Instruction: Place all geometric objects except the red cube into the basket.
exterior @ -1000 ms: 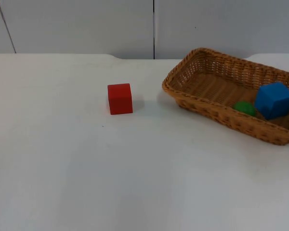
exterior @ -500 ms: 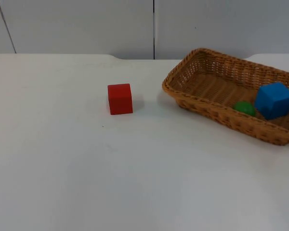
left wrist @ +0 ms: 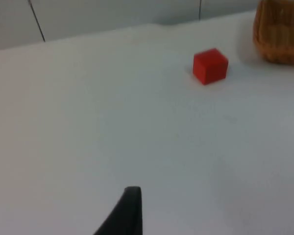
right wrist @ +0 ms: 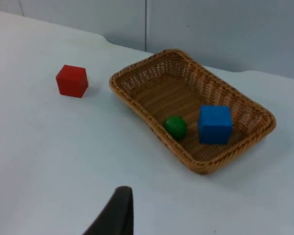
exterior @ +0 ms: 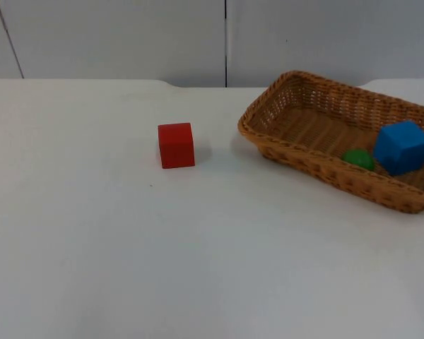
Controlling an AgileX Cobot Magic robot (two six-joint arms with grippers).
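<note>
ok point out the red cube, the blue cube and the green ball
red cube point(exterior: 176, 145), top view, front face
blue cube point(right wrist: 215, 124), right wrist view, front face
green ball point(right wrist: 175, 126), right wrist view, its middle

The white table point(exterior: 198, 268) carries 2 things directly: a red cube point(exterior: 176, 145) near the middle, and a wicker basket point(exterior: 297, 152) to its right.

no text, label or number can be read.
</note>
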